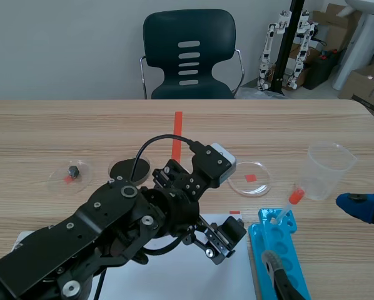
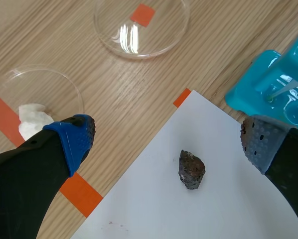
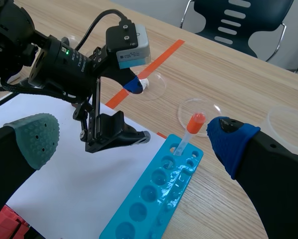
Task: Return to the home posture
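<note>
Both jaws gape released, the left pair above a dark rock (image 2: 191, 169) on white paper (image 2: 223, 214).

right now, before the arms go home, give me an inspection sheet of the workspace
surface: wooden table with orange tape marks; white sheet at the near edge.
job's things: nothing seen; the job concerns only the arms.
clutter: rock on the sheet; blue tray holding a dropper; cup; clear dishes, one with a white lump.
grippers: left gripper open, low over the rock, not gripping it; right gripper open, empty, near the tray.
cables: black cable loops above the left wrist.
surroundings: chair, small robots, boxes.
</note>
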You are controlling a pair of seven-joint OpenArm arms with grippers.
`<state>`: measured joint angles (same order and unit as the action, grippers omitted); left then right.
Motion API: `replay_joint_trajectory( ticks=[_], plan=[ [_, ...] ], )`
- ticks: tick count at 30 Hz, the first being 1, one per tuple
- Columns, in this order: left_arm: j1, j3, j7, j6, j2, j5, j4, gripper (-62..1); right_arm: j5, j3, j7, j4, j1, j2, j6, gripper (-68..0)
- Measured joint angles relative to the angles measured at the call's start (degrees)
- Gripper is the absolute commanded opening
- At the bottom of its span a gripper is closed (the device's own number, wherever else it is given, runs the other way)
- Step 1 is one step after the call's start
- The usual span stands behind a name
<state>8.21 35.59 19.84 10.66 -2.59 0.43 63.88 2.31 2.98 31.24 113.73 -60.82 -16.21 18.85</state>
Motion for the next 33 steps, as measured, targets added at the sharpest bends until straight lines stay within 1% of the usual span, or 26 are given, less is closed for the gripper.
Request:
replay_joint_trajectory(
  ticks=[1, 7, 12, 17, 29, 31, 33],
  plan=[
    [-0.33, 0.0, -0.04, 0.0, -0.72, 0.0, 2.86, 0.6, 0.0, 0.0, 0.0, 0.0, 0.0, 0.0, 0.0, -5.2],
    [-4.02, 0.02, 0.02, 0.04, -3.76, 0.0, 8.94, 0.6, 0.0, 0.0, 0.0, 0.0, 0.0, 0.0, 0.02, -5.2],
    [-5.25, 0.02, 0.0, 0.02, -5.53, 0.02, 13.03, 0.6, 0.0, 0.0, 0.0, 0.0, 0.0, 0.0, 0.0, -5.2],
    [-5.33, 0.02, 0.0, 0.02, -5.7, 0.02, 14.25, 0.6, 0.0, 0.0, 0.0, 0.0, 0.0, 0.0, 0.0, -5.2],
    [-5.38, 0.0, 0.0, 0.07, -8.44, 0.0, 14.32, 0.6, 0.0, 0.0, 0.0, 0.0, 0.0, 0.0, 0.0, -5.2],
    [-6.05, -0.52, 0.0, 0.26, -10.01, -0.68, 15.65, 0.6, 0.0, 0.0, 0.0, 0.0, 0.0, 0.0, 0.0, -5.2],
    [-8.0, -2.34, -1.07, 0.33, -11.8, -2.54, 18.78, 0.6, 0.0, 0.0, 0.0, 0.0, 0.0, 0.0, 0.02, -5.2]
  ],
)
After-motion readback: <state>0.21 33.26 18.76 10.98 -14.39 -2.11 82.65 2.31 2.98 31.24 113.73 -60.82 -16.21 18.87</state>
